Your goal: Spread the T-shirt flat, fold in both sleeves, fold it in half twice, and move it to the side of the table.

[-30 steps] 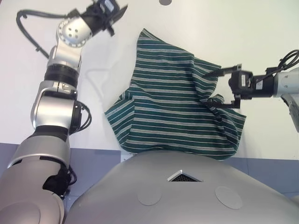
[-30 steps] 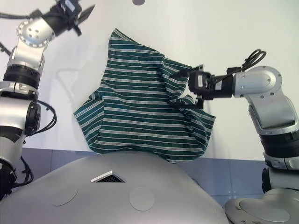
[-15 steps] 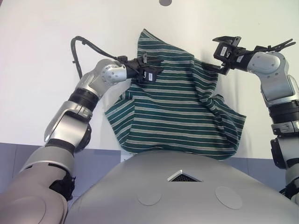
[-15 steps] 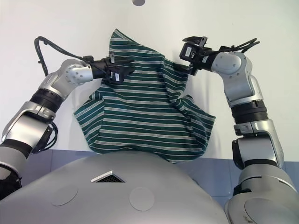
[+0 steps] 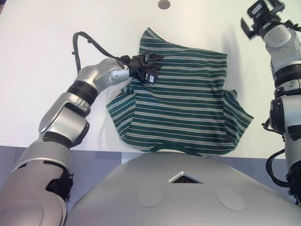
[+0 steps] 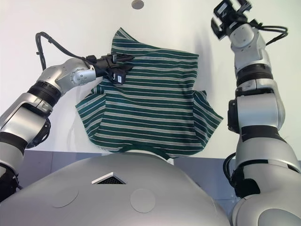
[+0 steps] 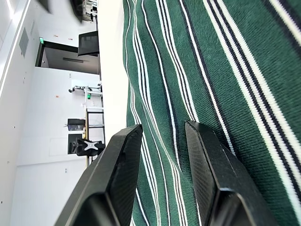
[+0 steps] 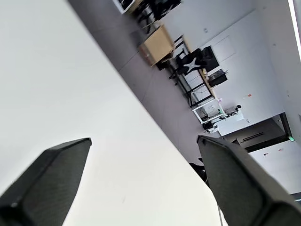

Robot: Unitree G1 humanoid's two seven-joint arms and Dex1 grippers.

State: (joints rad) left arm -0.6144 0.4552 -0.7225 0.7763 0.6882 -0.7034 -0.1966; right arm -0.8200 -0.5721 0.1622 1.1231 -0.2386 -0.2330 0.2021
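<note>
Head views. One T-shirt [image 5: 181, 106], dark green with thin white stripes, lies on the white table [image 5: 42, 28] at its near edge and is largely spread out. Its far left corner points toward a small round grey disc [image 5: 164, 4] set in the tabletop. One sleeve [image 5: 237, 110] juts out on the right, and the left side is creased. The left gripper [image 5: 153, 68] sits low on the shirt's far left part, touching the cloth. The right gripper [image 5: 262, 14] is raised over the table's far right, well apart from the shirt, spread wide and holding nothing.

Left wrist view. Two black left fingers [image 7: 117, 183] are set narrow and pinch the striped cloth that runs between them. White tabletop shows beside the cloth's edge.

Right wrist view. The right fingers [image 8: 49, 181] stand wide apart with nothing between them, over white tabletop. Beyond is a room with chairs [image 8: 188, 59] and a wooden desk [image 8: 157, 42].
</note>
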